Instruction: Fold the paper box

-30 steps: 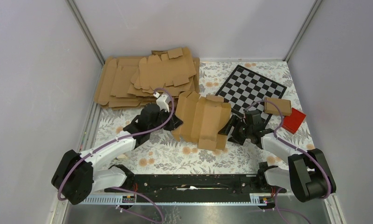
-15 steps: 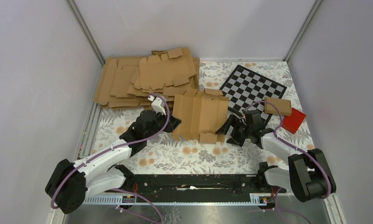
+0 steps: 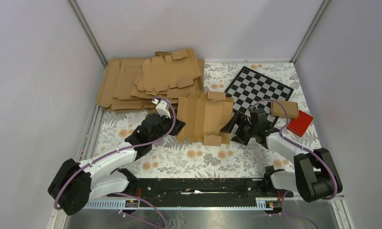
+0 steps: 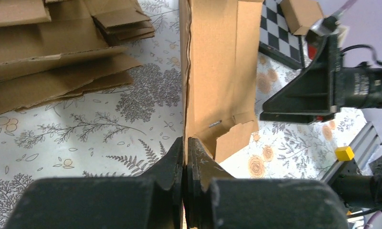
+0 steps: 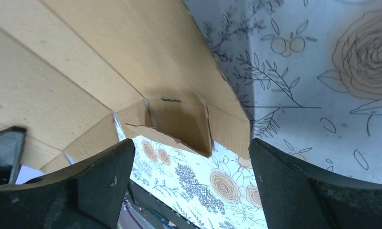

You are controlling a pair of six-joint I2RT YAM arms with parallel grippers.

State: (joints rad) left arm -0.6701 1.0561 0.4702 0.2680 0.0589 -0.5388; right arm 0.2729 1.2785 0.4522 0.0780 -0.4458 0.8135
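Biggest thing here is the floral-print table cover (image 3: 179,157), and everything sits on it around the black-and-white checkerboard mat (image 3: 258,86). Far left of the checkerboard there's the thick messy stack of flat brown card sheets (image 3: 132,83), which I'd guess is just the supply pile. The one that matters is the paper box, a single brown die-cut cardboard piece with creases and tabbed flaps (image 3: 203,117). It's right off the checkerboard's left edge, propped up partly folded, not lying flat. The left gripper (image 4: 185,143) is on the side away from the checkerboard with its fingers pinched tight together on the sheet's edge, probably to anchor it so the panels stay raised. The right gripper (image 5: 189,162) is on the checkerboard side with its fingers spread wide apart, straddling a little corner flap without gripping it. Looks like it's lining up to push or pinch that tab. Off the checkerboard's right corner sit a small closed brown carton (image 3: 284,109) and a small red block (image 3: 300,123), parked out of the way.
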